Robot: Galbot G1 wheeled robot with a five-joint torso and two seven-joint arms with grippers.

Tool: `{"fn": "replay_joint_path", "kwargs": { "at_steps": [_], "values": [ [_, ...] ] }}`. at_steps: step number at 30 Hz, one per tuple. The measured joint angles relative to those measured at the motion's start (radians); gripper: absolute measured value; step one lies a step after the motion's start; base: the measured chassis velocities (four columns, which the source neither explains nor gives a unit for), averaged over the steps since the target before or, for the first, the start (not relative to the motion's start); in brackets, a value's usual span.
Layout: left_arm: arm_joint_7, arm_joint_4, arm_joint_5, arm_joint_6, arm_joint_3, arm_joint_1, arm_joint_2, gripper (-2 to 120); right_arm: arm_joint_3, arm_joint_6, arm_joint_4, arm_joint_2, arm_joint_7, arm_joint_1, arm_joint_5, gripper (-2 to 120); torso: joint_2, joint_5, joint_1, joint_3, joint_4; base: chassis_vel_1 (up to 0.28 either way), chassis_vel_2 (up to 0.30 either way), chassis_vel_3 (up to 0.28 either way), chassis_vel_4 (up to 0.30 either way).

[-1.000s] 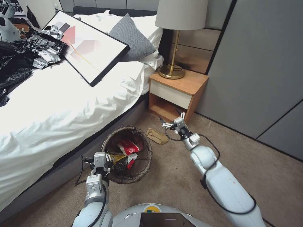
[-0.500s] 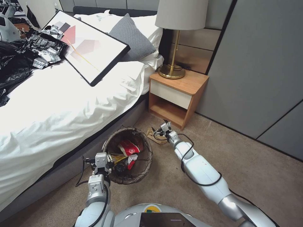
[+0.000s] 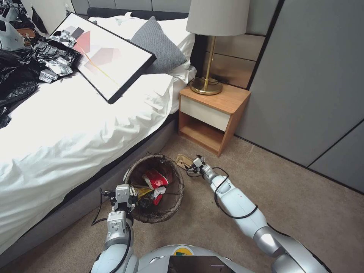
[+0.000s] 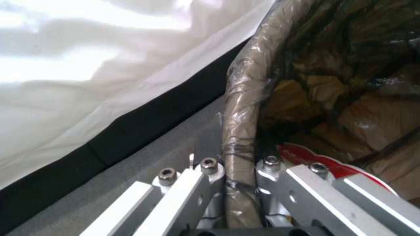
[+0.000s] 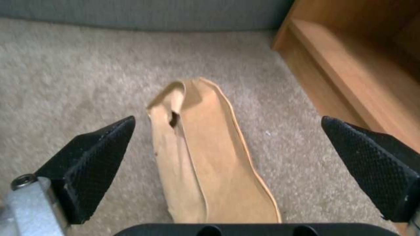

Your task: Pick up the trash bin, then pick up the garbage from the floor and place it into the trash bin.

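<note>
The bed (image 3: 76,125) runs along the left, the nightstand (image 3: 212,113) at its head, carpet (image 3: 303,212) below. The trash bin (image 3: 153,187) — already holding cups and wrappers — hangs from the left tool (image 4: 238,173), clamped on its bagged rim. The tan packet (image 5: 205,160) lies flat on the carpet between bin and nightstand. The right tool (image 5: 227,167) hovers over it, jaws spread wide and empty. A good grasp likely means dropping straight down, pads astride the packet's narrow width — pinching a raised fold, not scraping carpet.
</note>
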Motion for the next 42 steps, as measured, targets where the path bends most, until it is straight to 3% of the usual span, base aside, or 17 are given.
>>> {"fn": "replay_joint_path", "kwargs": {
  "at_steps": [11,16,18,22,24,26,31,42],
  "values": [
    [0.000,0.003,0.007,-0.002,0.004,0.002,-0.004,0,0.033,0.047,-0.152,0.040,-0.044,0.052,-0.038,99,0.000,0.0000,0.000,0.000,0.0000,0.000,0.000,0.000,0.000],
    [0.000,0.002,0.008,-0.003,0.001,0.004,-0.003,0,0.064,0.064,-0.238,0.062,-0.058,0.075,-0.048,83,0.000,-0.0001,0.000,0.000,0.0000,0.000,0.000,0.000,0.000],
    [0.000,0.002,0.008,-0.004,-0.002,0.007,-0.001,0,0.096,0.076,-0.305,0.078,-0.078,0.097,-0.059,70,0.000,-0.0001,0.000,0.000,0.0000,0.000,0.000,0.000,0.000],
    [0.000,0.001,0.008,-0.005,-0.001,0.009,-0.001,0,0.113,0.077,-0.339,0.087,-0.090,0.105,-0.055,61,0.000,0.0000,0.000,0.000,0.0000,0.000,0.000,0.000,0.000],
    [0.000,0.001,0.009,-0.005,0.001,0.010,-0.002,0,0.130,0.079,-0.366,0.096,-0.097,0.111,-0.052,49,0.000,-0.0001,0.000,0.000,-0.0001,0.000,0.000,0.000,0.000],
    [-0.001,0.001,0.010,-0.006,0.001,0.011,-0.002,0,0.137,0.079,-0.377,0.101,-0.098,0.114,-0.051,46,0.000,-0.0001,0.000,0.000,0.0000,0.000,0.000,0.000,0.000],
    [-0.002,-0.002,0.015,-0.012,-0.001,0.023,-0.002,0,0.160,0.070,-0.430,0.118,-0.094,0.125,-0.021,25,0.000,0.0001,0.000,0.000,0.0004,0.000,0.000,0.000,0.000],
    [-0.002,-0.011,0.018,-0.013,0.000,0.028,-0.003,0,0.165,0.066,-0.436,0.125,-0.083,0.129,-0.005,8,0.000,-0.0002,0.000,0.000,-0.0002,0.000,0.000,0.000,0.000]
  ]
}}
